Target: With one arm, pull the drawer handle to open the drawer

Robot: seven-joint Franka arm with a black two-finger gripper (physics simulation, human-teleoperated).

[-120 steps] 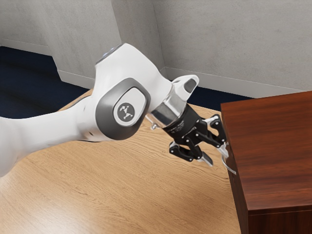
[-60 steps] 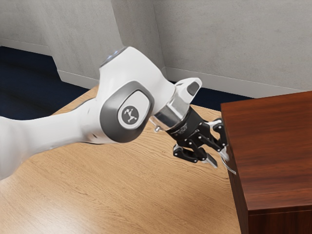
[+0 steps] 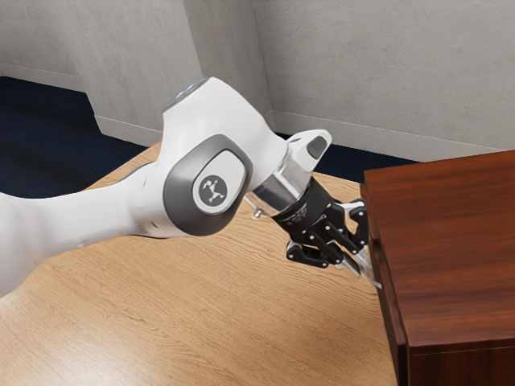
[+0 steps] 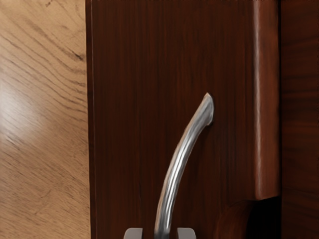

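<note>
Reaching toward the exterior view's right, the gripper (image 3: 360, 259) pinches the curved metal drawer handle (image 4: 185, 154) between its fingers, on the front of the dark wooden cabinet (image 3: 442, 241) at that edge of the tabletop (image 3: 161, 314).

The cabinet (image 3: 451, 241) runs off the exterior view's right edge and its lower edge, so its far side and base are cut off. At the cabinet's front, the gripper (image 3: 360, 261), closed on the handle (image 3: 372, 280), covers all but a silver sliver of it. The arm (image 3: 80, 225) is cut off well away from the cabinet. In the wrist view the handle (image 4: 182, 164) is cut off at the end nearest the gripper. The gap (image 4: 264, 219) between drawer front (image 4: 149, 74) and cabinet is too dark to read.
</note>
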